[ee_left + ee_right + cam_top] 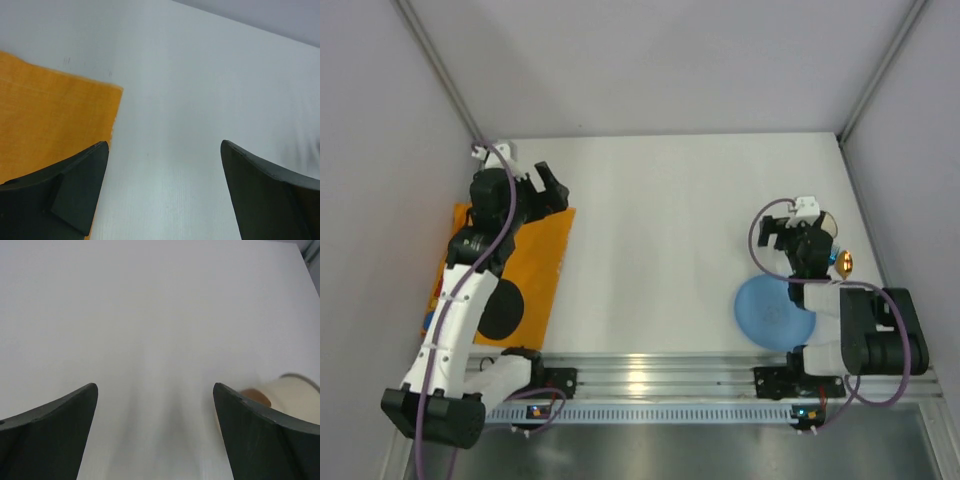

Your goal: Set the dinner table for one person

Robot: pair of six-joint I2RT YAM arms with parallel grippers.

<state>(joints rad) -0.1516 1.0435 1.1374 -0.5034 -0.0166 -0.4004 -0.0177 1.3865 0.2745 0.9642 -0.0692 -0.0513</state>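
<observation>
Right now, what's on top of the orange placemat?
A black round shape shows on the near half of the orange cloth placemat; printed or separate, I cannot tell. The white left arm overhangs its left side, hiding that area.

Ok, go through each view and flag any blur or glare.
Top external: sharp, with a bright glare patch on the aluminium rail. Left wrist: orange placemat slightly blurred, table smeared near the right edge. Right wrist: soft grey streaks down the middle of the table; the cream object at right is blurred.

text: none readable | labels/brands/numbers: none readable | orange placemat (538, 262): no lettering legible | worktop (660, 230): plain white, unmarked
</observation>
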